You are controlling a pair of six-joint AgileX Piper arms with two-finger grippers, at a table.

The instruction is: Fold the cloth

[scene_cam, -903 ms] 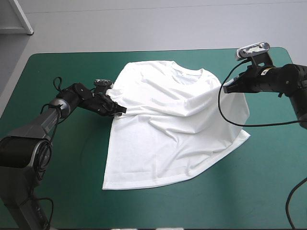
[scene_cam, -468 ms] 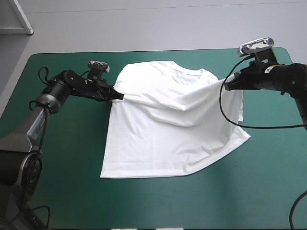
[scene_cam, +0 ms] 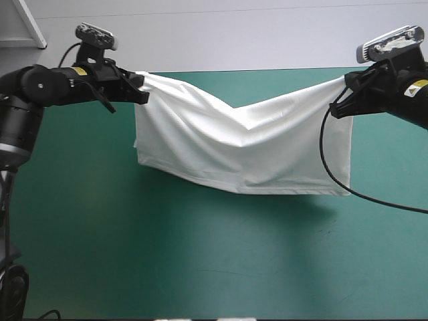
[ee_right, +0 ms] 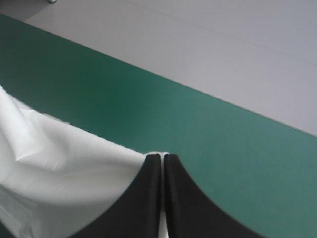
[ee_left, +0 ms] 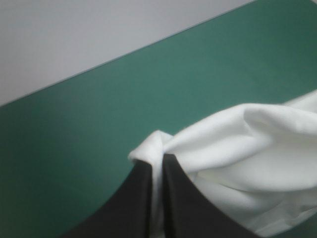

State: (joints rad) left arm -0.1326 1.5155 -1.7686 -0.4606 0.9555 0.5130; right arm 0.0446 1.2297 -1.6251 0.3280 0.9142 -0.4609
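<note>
The white T-shirt [scene_cam: 241, 147] hangs lifted above the teal-green table [scene_cam: 200, 261], stretched between both arms and sagging in the middle. Its lower hem hangs free, throwing a shadow on the cover. My left gripper [scene_cam: 142, 85] is shut on the T-shirt at its left upper corner; in the left wrist view the fingers [ee_left: 174, 198] pinch a bunched fold of T-shirt [ee_left: 247, 144]. My right gripper [scene_cam: 344, 90] is shut on the T-shirt at its right upper corner; in the right wrist view its gripper [ee_right: 162, 157] holds the T-shirt [ee_right: 64, 163] at the tip.
The table's far edge [scene_cam: 267, 69] runs just behind the hanging shirt, with grey floor beyond. A black cable [scene_cam: 361, 194] loops down from the right wrist beside the shirt's right edge.
Both arms have risen and moved apart toward the table's far side, lifting the T-shirt off the cover. It lay spread flat earlier and hangs stretched between the grippers now.
</note>
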